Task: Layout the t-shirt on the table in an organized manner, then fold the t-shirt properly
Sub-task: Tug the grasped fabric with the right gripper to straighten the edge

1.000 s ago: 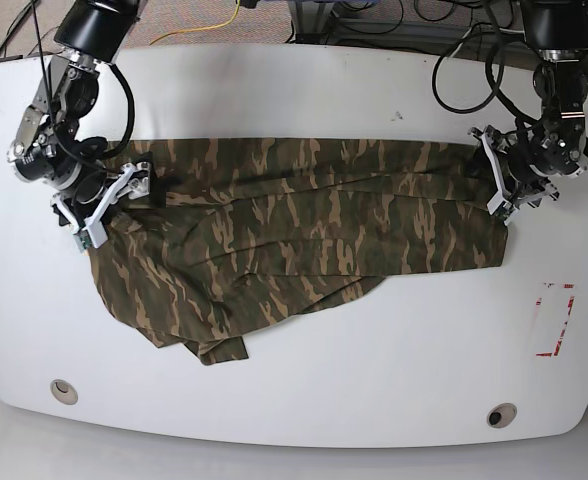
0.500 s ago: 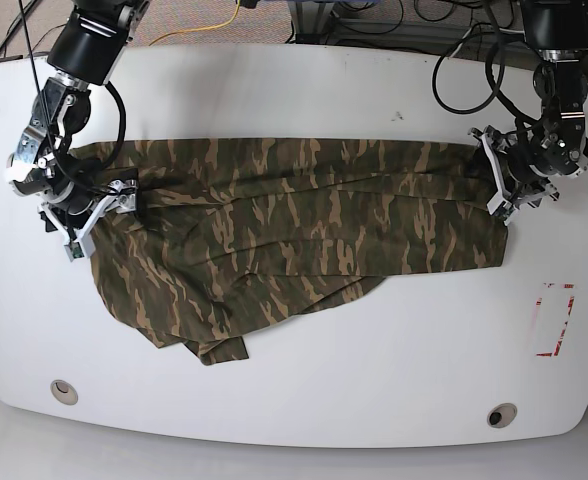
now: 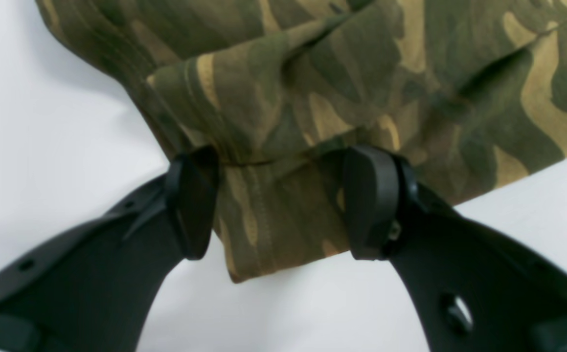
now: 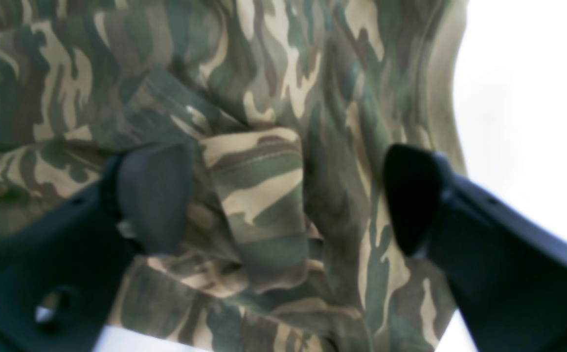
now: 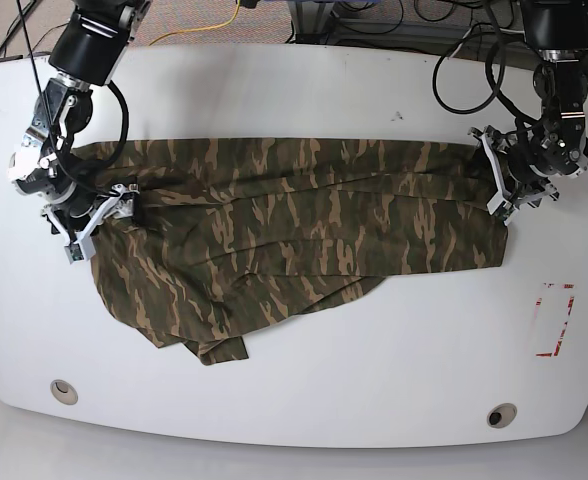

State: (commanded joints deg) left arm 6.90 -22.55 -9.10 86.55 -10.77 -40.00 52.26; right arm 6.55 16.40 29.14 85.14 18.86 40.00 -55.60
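Base view: t-shirt [image 5: 294, 235] long axis left-right on table [image 5: 294, 400], both tools apart astride cloth

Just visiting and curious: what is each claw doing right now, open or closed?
Left gripper: open, jaws on either side of the t-shirt edge.
Right gripper: open over bunched cloth.

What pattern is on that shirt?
Camouflage: dark green, brown and tan blotches on the t-shirt, clearest in the base view.

Left gripper [image 3: 278, 203]: black jaws parted, straddling a hemmed flap of the soft camouflage t-shirt [image 3: 342, 83] in green, brown and tan. Cloth fills the gap between both pads. Glossy white table [image 3: 43, 112] shows either side and below.
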